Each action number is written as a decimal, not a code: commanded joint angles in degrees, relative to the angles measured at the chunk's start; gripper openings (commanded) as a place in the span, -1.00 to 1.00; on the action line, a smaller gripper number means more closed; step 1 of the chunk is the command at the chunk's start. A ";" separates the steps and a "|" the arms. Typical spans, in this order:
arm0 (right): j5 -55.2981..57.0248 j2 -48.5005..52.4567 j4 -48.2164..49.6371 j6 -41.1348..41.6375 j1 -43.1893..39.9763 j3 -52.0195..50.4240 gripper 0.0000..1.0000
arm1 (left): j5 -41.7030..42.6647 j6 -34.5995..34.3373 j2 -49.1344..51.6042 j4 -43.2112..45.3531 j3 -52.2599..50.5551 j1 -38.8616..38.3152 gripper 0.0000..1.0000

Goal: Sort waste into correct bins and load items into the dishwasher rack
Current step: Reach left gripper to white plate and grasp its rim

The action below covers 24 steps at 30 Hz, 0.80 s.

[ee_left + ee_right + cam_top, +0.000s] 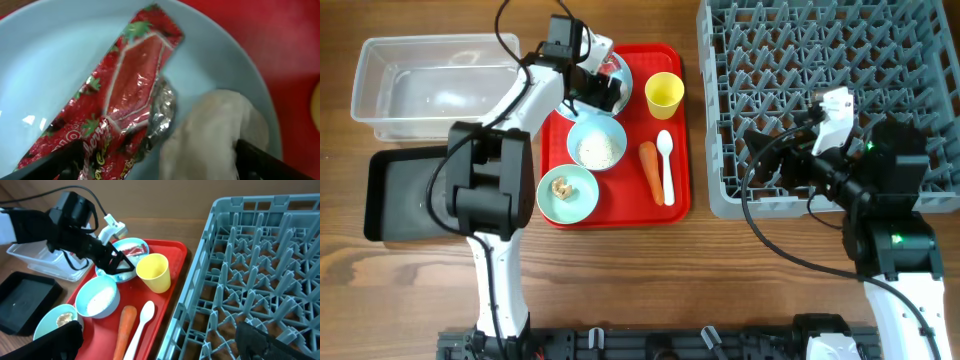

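Two pieces of waste shared the pale blue plate [50, 65] at the far left corner of the red tray [682, 140]: the red-and-white snack wrapper [132, 85] and the crumpled white tissue [210, 135]. The left pincer [157, 166] hung low over them with its fingers spread wide, one tip beside the wrapper's near end and the other beyond the tissue.

That straddle looked like the main risk. Closing from there would probably gather both pieces at once, and if they belonged in different bins, one would land wrongly in the clear tub [390, 70] or the black tray [400, 200]. A pinch on the wrapper alone might also slide off, and a low tip could scrape or shove the plate toward the yellow cup [664, 94].

The wrapper lay flat and lengthwise, glossy and creased, printed with strawberries and green leaves. Its torn silver foil end touched the tissue. The tissue was a soft, greyish-white wad, likely to compress easily.

The right pincer [162, 340] was also apart and empty, waiting over the near left edge of the dishwasher rack [920, 30] on the right of the desk.
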 commanded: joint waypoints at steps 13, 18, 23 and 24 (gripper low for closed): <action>-1.11 1.44 -0.02 0.33 -0.15 1.40 0.99 | 0.11 0.90 4.87 1.60 0.87 0.07 -0.92; -1.11 1.44 -0.02 0.33 -0.15 1.40 1.00 | 0.13 0.42 3.76 1.73 0.98 0.09 -0.92; -1.09 1.44 -0.02 0.33 -0.15 1.40 1.00 | 0.11 -2.62 -1.22 2.19 1.09 0.39 -0.92; -1.11 1.44 -0.02 0.33 -0.15 1.40 1.00 | 0.07 -3.10 -3.34 2.19 1.09 0.55 -0.92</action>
